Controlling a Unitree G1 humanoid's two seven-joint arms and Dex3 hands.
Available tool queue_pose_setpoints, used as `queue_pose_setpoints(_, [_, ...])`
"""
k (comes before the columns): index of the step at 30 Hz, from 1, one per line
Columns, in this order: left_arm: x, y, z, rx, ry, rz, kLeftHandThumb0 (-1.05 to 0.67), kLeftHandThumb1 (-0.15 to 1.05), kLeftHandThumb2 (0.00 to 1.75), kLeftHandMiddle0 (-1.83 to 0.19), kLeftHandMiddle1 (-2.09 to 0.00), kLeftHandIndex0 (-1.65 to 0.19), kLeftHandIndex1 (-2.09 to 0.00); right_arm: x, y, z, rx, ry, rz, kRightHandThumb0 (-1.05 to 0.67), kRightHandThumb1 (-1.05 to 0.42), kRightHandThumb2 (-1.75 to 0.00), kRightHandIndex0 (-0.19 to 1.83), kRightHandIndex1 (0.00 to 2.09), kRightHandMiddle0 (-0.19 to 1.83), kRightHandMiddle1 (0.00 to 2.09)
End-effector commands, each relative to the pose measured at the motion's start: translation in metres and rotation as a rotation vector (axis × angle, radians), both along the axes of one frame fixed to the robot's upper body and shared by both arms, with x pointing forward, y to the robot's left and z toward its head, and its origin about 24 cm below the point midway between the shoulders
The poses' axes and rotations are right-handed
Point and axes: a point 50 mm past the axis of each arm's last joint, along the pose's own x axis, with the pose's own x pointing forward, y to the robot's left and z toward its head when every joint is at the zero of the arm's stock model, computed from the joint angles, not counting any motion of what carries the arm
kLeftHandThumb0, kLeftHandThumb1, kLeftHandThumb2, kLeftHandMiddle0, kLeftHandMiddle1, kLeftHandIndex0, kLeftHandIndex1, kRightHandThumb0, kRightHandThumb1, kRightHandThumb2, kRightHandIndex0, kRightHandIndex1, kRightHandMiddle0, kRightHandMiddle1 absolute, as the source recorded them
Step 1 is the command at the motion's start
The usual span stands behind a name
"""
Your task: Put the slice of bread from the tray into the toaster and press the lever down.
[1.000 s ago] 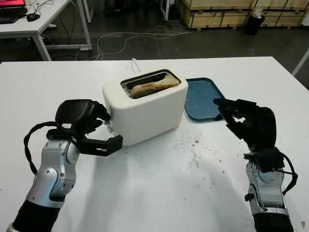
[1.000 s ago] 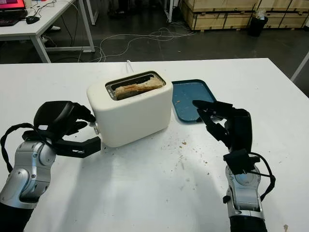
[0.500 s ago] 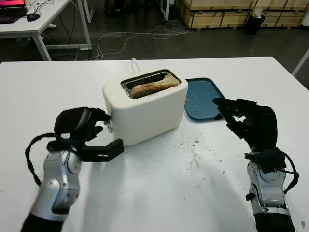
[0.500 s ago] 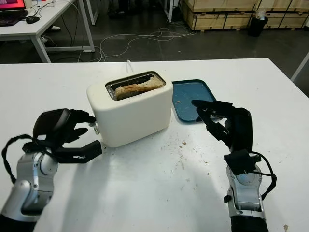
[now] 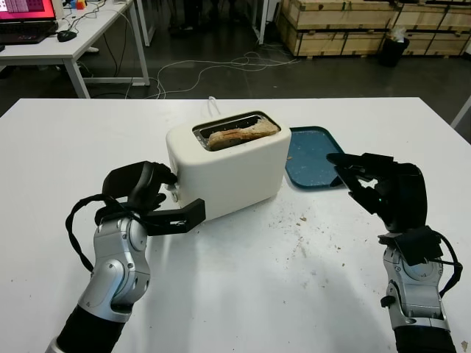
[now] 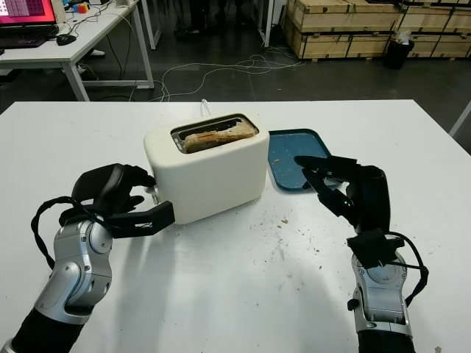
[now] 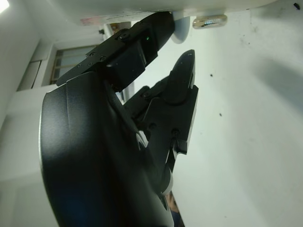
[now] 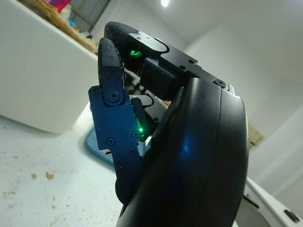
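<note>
One light, crumbly slice of bread [image 5: 237, 136] sat in the centre-frame toaster [image 5: 228, 165]; left hand [image 5: 151, 198], holding nothing, neared its stiff side lever [image 5: 174, 195].

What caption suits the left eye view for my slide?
Slice of browned bread sits in the white plastic toaster; left hand at its lever end, right hand mostly closed.

Toaster [image 5: 228, 173]: cream-white. Bread slice [image 5: 239, 134]: golden-brown. Tray [image 5: 313, 158]: dark blue. Table [image 5: 243, 294]: white, brown-speckled. Both hands [image 5: 151, 197] [image 5: 375, 187]: black.
</note>
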Motion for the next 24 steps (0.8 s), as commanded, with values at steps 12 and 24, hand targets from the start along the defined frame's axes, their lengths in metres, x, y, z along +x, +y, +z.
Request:
queue_pose_setpoints(12, [-0.02,-0.017,-0.046,-0.015,0.332,-0.165,-0.03,0.89,0.02,-1.24,-0.16,-1.08,-0.01,0.003,-0.001,0.001,-0.003,0.009,-0.003,-0.43,-0.92,-0.18,0.91,1.27,1.29,0.01])
queue_pose_setpoints(24, [-0.005,-0.012,-0.036,0.048,0.391,-0.145,-0.12,0.92,0.19,-1.17,-0.13,-0.91,0.0,0.002,-0.001,0.002,0.001,0.011,-0.003,-0.43,-0.92,-0.18,0.9,1.27,1.27,0.0])
